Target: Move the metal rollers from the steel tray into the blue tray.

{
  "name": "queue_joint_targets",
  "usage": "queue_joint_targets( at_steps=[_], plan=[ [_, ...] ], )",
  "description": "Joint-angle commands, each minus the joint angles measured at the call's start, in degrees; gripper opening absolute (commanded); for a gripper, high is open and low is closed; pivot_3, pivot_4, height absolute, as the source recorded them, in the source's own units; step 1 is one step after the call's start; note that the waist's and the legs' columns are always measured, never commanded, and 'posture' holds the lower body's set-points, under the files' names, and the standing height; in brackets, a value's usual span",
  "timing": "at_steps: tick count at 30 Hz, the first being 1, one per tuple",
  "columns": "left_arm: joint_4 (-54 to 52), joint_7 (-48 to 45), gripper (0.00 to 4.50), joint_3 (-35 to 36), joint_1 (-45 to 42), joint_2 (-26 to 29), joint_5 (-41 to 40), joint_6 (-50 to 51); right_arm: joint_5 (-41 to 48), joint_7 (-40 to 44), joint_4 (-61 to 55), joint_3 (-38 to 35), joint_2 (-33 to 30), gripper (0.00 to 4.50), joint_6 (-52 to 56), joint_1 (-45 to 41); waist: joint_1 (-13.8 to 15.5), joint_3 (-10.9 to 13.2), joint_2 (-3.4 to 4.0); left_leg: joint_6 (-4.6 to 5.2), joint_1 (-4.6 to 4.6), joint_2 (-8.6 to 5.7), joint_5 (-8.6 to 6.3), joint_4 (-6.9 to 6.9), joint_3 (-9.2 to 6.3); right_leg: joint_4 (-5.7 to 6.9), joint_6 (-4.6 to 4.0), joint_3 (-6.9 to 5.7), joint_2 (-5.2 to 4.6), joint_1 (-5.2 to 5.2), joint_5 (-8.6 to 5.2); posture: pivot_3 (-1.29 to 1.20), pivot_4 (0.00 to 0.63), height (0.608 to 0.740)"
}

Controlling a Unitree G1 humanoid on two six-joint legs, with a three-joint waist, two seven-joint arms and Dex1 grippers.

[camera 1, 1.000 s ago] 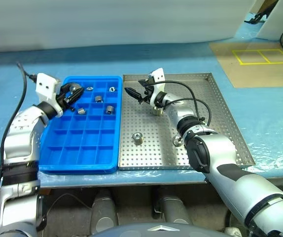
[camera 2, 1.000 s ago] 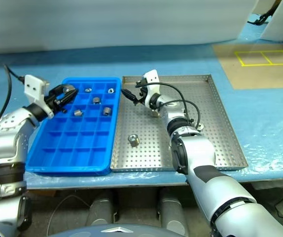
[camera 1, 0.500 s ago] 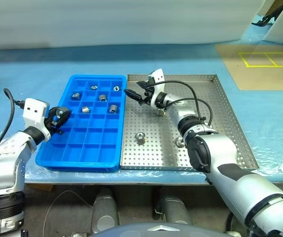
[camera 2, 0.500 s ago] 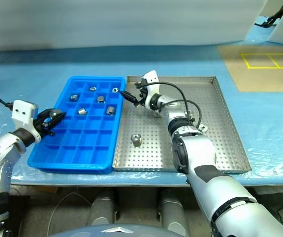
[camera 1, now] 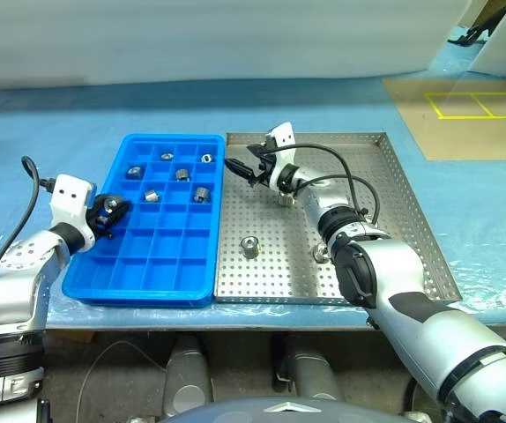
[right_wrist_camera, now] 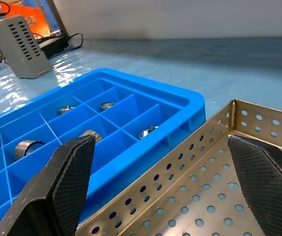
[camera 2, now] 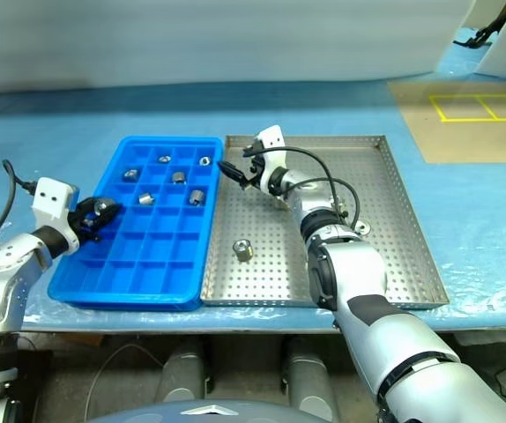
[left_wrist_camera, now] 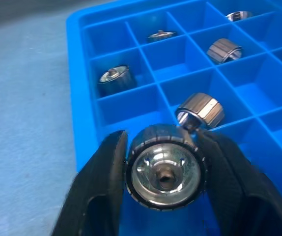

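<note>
While the left gripper [left_wrist_camera: 163, 162] is hanging over the blue tray's [camera 1: 160, 264] left edge, its two black fingers are on either side of a metal roller [left_wrist_camera: 164, 173], whose bore is running along the fingers, the holed end face turned back toward the wrist. Six more rollers are lying in the tray's far compartments, one [camera 1: 201, 194] tipped on its side. Over in the steel tray [camera 1: 394, 189] another roller [camera 1: 249, 246] is standing upright, hole up. The right gripper [right_wrist_camera: 165, 191] is hovering near that tray's far left corner, fingers spread wide around nothing.

Blue-covered table [camera 1: 77, 115], pale wall [camera 1: 200, 35] behind, tan board [camera 1: 465, 115] with yellow markings, possibly cardboard.
</note>
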Motion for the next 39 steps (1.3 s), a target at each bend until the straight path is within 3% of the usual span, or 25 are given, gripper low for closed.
queue_joint_targets(
  at_steps=[1, 4, 5, 15, 23, 39],
  plan=[
    [0.7, 0.6, 3.42, -0.2, -1.7, 1.8, 1.1, -0.1, 0.2, -1.1, -0.7, 0.1, 0.0, 4.5, -1.3, -1.7, 0.0, 0.0, 0.0, -0.01, 0.0, 0.0, 0.0, 0.0, 0.0, 0.0, 0.0, 0.0, 0.0, 0.0, 0.0, -0.04, 0.15, 0.74],
    [1.8, 0.8, 4.41, -0.9, -2.8, 2.3, 2.1, -0.8, 0.2, -1.3, -0.7, 0.1, 0.0, 4.5, -1.3, -1.7, -0.1, 0.0, 0.0, -0.03, 0.02, 0.0, 0.02, 0.0, 0.0, 0.02, 0.0, 0.01, 0.01, 0.0, 0.0, -0.05, 0.15, 0.74],
    [1.6, 0.4, 4.46, -0.8, -3.2, 2.1, 1.6, -0.7, 0.1, -1.5, -0.7, 0.1, 0.0, 4.5, -1.3, -1.7, -0.1, 0.0, 0.0, -0.03, 0.02, 0.0, 0.02, 0.0, 0.0, 0.02, 0.0, 0.01, 0.01, 0.0, 0.0, -0.05, 0.15, 0.74],
    [-1.4, -12.1, 4.46, -8.7, -10.5, -1.3, -4.9, -3.2, 0.0, -3.3, -0.7, 0.2, 0.2, 4.5, -1.3, -1.9, -0.2, 0.0, 0.0, -0.03, 0.02, -0.03, 0.02, 0.03, 0.01, 0.05, 0.0, 0.04, 0.0, 0.02, 0.0, -0.15, 0.15, 0.74],
    [7.7, -26.8, 4.46, -16.6, -19.5, -3.3, -6.2, -7.5, -3.1, -14.7, -1.0, 2.2, -0.6, 4.5, -2.6, -1.6, -1.7, 0.0, 0.0, -0.13, 0.22, -0.02, 0.09, 0.03, 0.05, 0.25, 0.0, 0.25, 0.14, -0.01, 0.0, -0.29, 0.15, 0.74],
    [28.1, -52.9, 4.46, -31.7, -34.9, -3.3, 2.0, -15.1, -4.5, -20.7, -2.4, 4.9, -3.2, 4.5, -3.0, 2.0, -5.3, 0.0, 0.0, -0.14, 0.33, -0.04, 0.09, 0.09, 0.15, 0.37, 0.0, 0.45, 0.23, 0.0, 0.0, -0.49, 0.15, 0.74]
  ],
)
